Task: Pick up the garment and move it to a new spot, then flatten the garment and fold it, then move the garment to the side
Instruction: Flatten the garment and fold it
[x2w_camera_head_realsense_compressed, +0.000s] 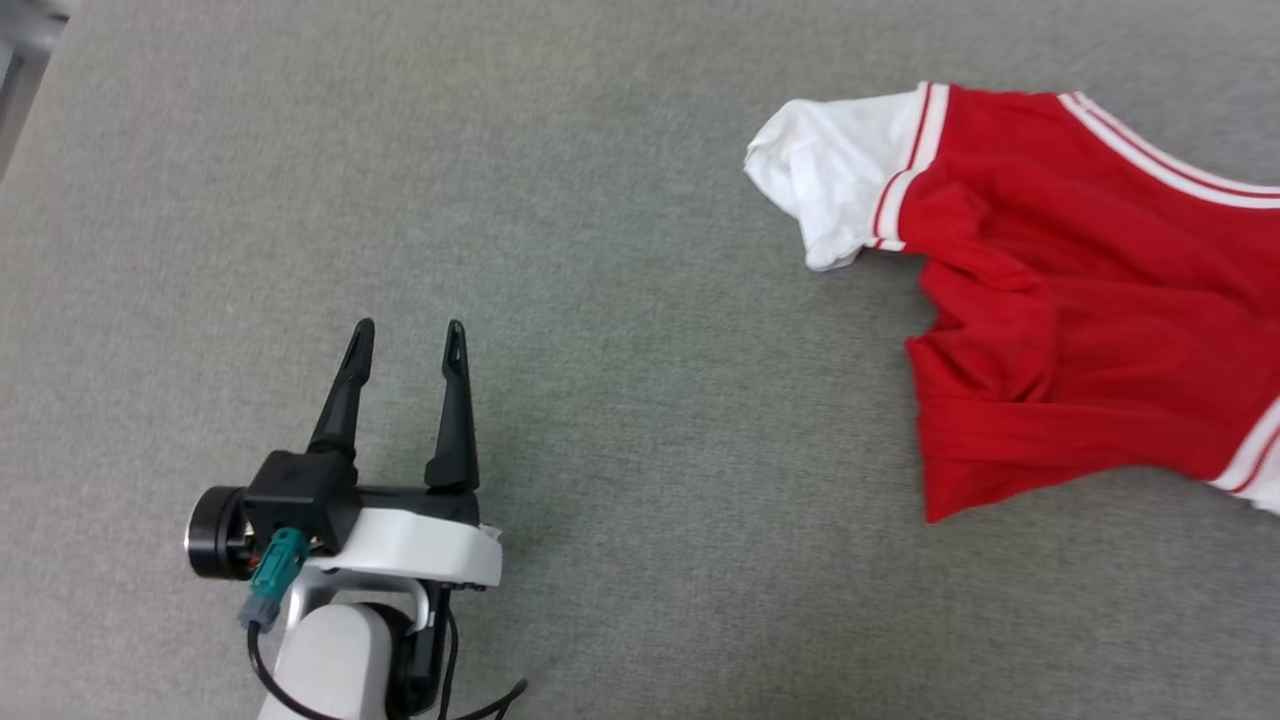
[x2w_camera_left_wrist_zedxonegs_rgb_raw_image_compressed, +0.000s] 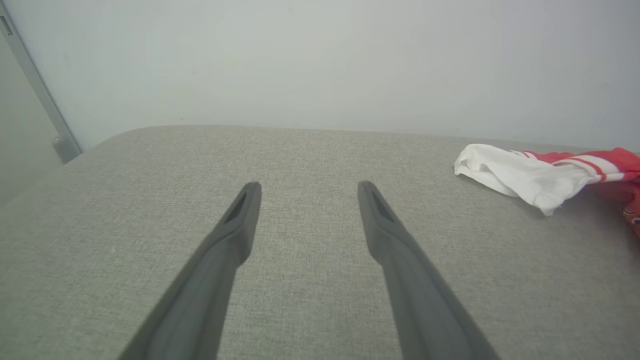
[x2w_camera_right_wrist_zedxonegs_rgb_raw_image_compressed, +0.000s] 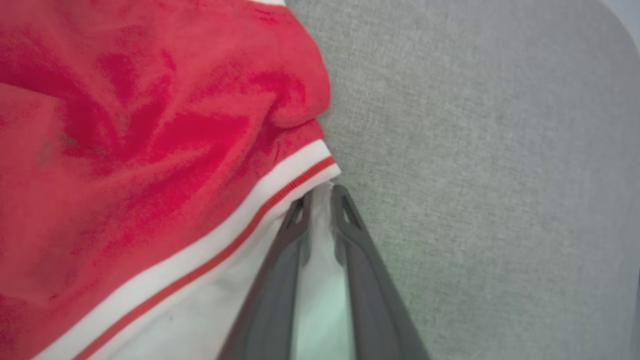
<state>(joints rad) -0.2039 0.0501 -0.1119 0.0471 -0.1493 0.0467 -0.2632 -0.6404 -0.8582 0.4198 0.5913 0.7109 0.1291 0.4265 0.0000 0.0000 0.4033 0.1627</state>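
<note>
Shirt (x2w_camera_head_realsense_compressed: 1080, 300) is only partly in the head view, lying crumpled on the grey surface (x2w_camera_head_realsense_compressed: 650, 450) at the upper right. The right edge cuts off everything past the red body, so one white sleeve (x2w_camera_head_realsense_compressed: 820, 180) with its striped trim is the bit you get whole. In the right wrist view it's all so close and soft-focus that the folds blur together, and a small dark mark on the red is too fuzzy to read as anything. Right claw (x2w_camera_right_wrist_zedxonegs_rgb_raw_image_compressed: 321, 196) has its fingers nearly pressed together with white sleeve cloth caught between them, tips right up against the red-and-white trim, so it looks like a pinch on the shirt's far sleeve. Left claw (x2w_camera_head_realsense_compressed: 410, 328) sits at the lower left, well apart from the shirt, fingers spread wide, nothing between them and nothing touched. From its own camera the shirt is off to the right, sleeve first, with a pale wall (x2w_camera_left_wrist_zedxonegs_rgb_raw_image_compressed: 320, 60) behind the surface.
</note>
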